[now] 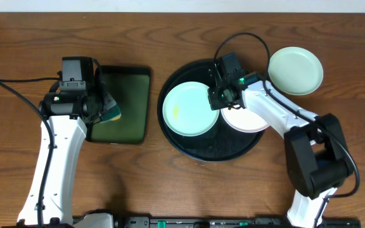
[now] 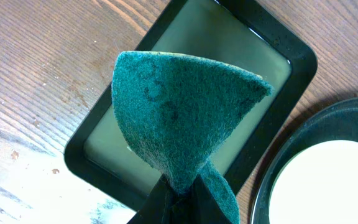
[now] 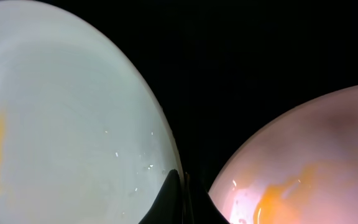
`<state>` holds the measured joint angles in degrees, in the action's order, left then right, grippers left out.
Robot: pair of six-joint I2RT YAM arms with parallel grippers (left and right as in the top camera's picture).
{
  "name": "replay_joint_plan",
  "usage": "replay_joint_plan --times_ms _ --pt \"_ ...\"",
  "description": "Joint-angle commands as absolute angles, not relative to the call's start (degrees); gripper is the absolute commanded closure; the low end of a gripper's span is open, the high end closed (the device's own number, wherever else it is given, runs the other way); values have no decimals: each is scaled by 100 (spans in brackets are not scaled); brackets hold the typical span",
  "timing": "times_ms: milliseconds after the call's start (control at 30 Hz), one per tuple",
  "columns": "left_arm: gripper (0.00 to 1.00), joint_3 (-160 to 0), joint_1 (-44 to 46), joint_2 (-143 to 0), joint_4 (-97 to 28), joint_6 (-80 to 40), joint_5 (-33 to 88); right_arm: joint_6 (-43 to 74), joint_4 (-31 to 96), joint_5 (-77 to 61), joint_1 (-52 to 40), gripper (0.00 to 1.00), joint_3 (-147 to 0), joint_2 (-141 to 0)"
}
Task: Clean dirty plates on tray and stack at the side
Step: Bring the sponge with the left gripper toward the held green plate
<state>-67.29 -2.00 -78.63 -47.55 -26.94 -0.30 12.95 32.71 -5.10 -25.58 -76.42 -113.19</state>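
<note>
A mint-aqua plate (image 1: 190,109) with a yellow smear lies on the left of the round black tray (image 1: 203,153); a white plate (image 1: 246,119) with orange smears lies on its right. A second mint plate (image 1: 296,70) sits on the table to the right of the tray. My right gripper (image 1: 217,101) is shut on the right rim of the tray's mint plate (image 3: 73,118), with the white plate (image 3: 316,162) beside it. My left gripper (image 1: 106,109) is shut on a folded green scouring pad (image 2: 179,118) above the green rectangular tray (image 2: 272,43).
The dark green rectangular tray (image 1: 122,104) lies left of the black tray on the wooden table. The black tray's rim (image 2: 272,180) shows at the right edge of the left wrist view. Cables run across the table at the far left and above the right arm.
</note>
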Motion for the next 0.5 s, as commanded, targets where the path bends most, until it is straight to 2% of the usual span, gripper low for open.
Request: replay_joint_plan --times_ms 0,167,267,467 --pt "92 -6718 -222 -7979 -4713 -2620 -38 1144 3275 -414 -2521 99 -7605 -11546" --pt "92 -6718 -217 -8342 -4565 -2746 228 1111 3256 -427 -2561 99 -7603 -11686" --pt "92 -6718 -217 -8724 -4233 -2749 600 1118 3249 -548 -2585 99 -7603 -11732" --pt "92 -6718 -217 -9662 -3433 -2825 596 1131 3253 -628 -2596 99 -7601 -11732"
